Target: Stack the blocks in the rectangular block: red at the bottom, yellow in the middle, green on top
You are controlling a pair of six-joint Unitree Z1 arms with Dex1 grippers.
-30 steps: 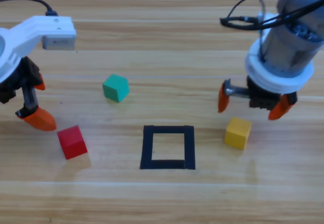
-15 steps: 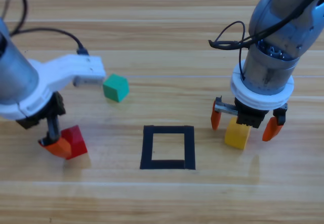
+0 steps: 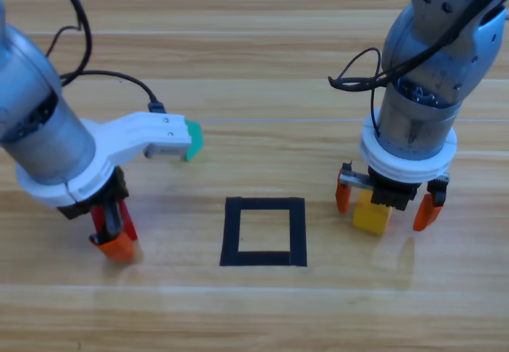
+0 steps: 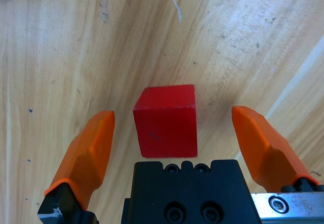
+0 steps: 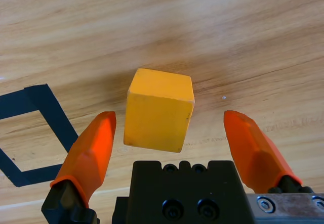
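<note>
Both arms have dropped lower over their cubes since half a second ago, and the left arm now hides most of the red and green cubes from above.

Nearest the front of the bench (image 3: 262, 312), the tape rectangle (image 3: 263, 231) lies with bare wood inside it. To its left, the left gripper (image 4: 173, 133) straddles the red cube (image 4: 166, 121), jaws wide, a gap showing on each side of the cube. To the rectangle's right, the right gripper (image 5: 170, 128) straddles the yellow cube (image 5: 159, 109) the same way, jaws wide and clear of its faces; that cube sits just beside the tape, outside it. Farther back on the left, the green cube (image 3: 193, 139) peeks out, well apart from the rectangle.
</note>
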